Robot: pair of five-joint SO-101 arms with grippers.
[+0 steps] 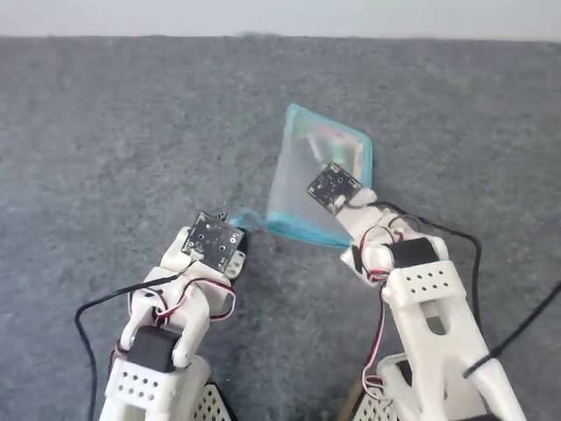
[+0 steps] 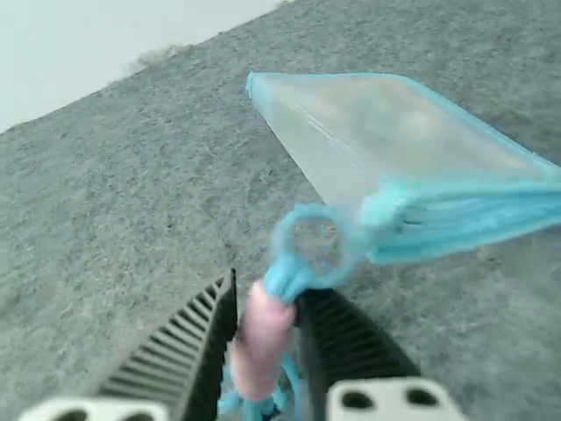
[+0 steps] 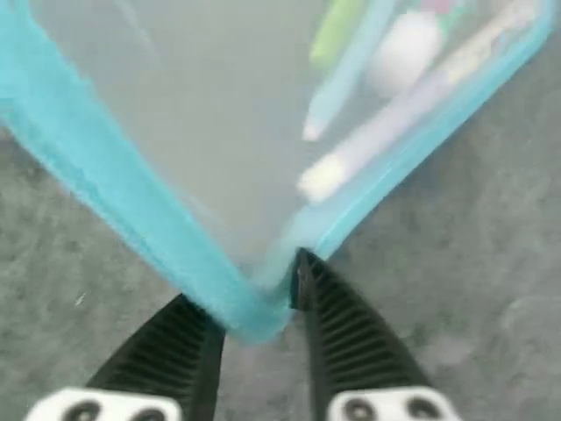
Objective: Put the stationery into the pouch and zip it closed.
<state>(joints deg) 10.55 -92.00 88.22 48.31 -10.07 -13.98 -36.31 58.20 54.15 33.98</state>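
Observation:
A translucent pouch [image 1: 302,180] with turquoise trim lies on the grey carpeted table, its zipper edge facing the arms. Pens and other stationery [image 3: 386,96] lie inside it at the far side. My left gripper [image 2: 263,338] is shut on the pink zipper pull tab [image 2: 259,338], which hangs from a turquoise ring [image 2: 308,246] at the pouch's [image 2: 394,149] near corner. In the high view that gripper [image 1: 235,230] is at the pouch's left corner. My right gripper [image 3: 254,320] is shut on the other corner of the pouch [image 3: 202,167], at the right end of the zipper edge [image 1: 346,237].
Grey carpet [image 1: 105,140] covers the table all round the pouch. A pale wall [image 1: 280,16] borders the far edge. Black cables [image 1: 491,351] trail beside the arm bases.

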